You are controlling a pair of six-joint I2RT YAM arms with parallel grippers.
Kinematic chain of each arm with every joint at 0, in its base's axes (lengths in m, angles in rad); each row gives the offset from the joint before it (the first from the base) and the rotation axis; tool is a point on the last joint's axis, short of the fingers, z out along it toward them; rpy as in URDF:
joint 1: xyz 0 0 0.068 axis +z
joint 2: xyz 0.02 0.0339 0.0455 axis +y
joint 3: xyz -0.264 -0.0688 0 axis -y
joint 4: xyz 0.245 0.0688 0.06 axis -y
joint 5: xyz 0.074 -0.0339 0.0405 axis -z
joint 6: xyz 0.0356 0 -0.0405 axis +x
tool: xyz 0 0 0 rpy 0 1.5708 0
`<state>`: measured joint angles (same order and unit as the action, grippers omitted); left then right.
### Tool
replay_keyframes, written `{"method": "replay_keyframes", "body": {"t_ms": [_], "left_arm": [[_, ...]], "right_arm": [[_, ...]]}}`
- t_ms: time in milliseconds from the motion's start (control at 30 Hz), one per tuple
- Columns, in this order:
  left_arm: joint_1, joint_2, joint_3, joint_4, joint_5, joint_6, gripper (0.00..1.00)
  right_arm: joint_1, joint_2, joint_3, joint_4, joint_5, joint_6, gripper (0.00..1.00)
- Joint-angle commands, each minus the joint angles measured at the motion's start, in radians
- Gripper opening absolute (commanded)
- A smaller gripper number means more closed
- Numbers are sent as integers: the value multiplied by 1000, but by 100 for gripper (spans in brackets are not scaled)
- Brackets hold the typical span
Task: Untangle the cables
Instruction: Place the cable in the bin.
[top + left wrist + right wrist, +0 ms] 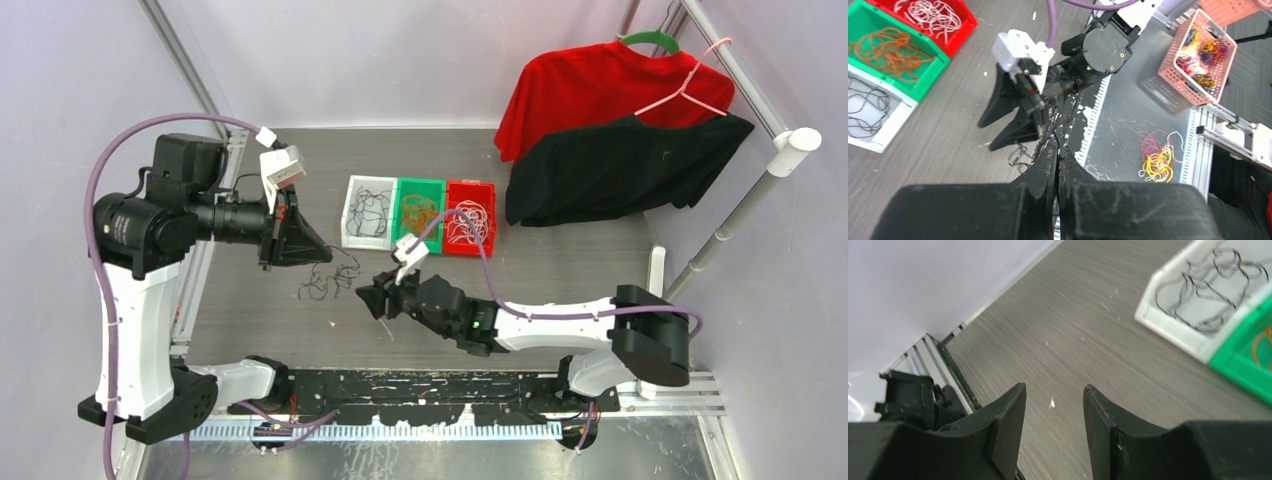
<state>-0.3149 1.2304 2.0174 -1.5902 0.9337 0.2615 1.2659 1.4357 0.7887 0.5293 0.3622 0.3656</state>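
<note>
One black tangle hanging from the left gripper: pull-apart step in hand

**Top view**
- Three bins sit in a row mid-table. The white bin (347,225) holds black cords, the green bin (420,181) orange ones, the red bin (470,184) white ones.
- The cables not yet sorted are a small black tangle (322,283) hanging from the left gripper in front of the white bin, between the two arms.
- The left gripper (322,255) has its tips at the clump's upper edge.
- The right gripper (365,300) sits low, just beside the clump's right side.

**Left wrist**
- The left gripper (1057,140) is clenched, fingers pressed together with no gap.
- A thin black strand runs past the tips. It's pinched between them.
- The tangle (1020,156) hangs near the tips.
- The right gripper (987,136) faces it, jaws parted, nothing in them.

**Right wrist**
- The right gripper (1054,390) is released, with only bare table between the jaws.
- The tangle is out of this view. The white bin (1168,325) with its black loops is at upper right.

**Read**
- Orange and white look sorted. The black clump still needs splitting before it goes to the white bin.
- Next move calls for the right gripper to drop its tips flush to the table, close on a single strand, then draw away from the left.
- The cords are thin and floppy, so a high or wide grab will likely miss or drag the whole clump
</note>
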Motion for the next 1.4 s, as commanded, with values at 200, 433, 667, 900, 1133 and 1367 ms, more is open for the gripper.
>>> {"method": "replay_keyframes", "body": {"t_ms": [200, 433, 667, 900, 1133, 1367], "left_arm": [[-5, -2, 41, 62, -98, -12, 0], [-5, 11, -28, 130, -111, -7, 0], [-4, 58, -223, 414, -270, -16, 0], [-5, 260, -333, 696, -515, 16, 0], [-4, 507, -273, 872, -687, 20, 0], [-7, 663, -282, 1003, -760, 13, 4]], "right_arm": [[-4, -333, -282, -65, 114, 197, 51], [-4, -642, -323, -427, 150, 291, 62], [-3, -848, -176, -954, 198, 389, 100], [-3, -868, -23, -1240, 343, 418, 100], [-4, -945, -72, -1260, 474, 483, 100], [-4, -992, -99, -1257, 608, 490, 100]]}}
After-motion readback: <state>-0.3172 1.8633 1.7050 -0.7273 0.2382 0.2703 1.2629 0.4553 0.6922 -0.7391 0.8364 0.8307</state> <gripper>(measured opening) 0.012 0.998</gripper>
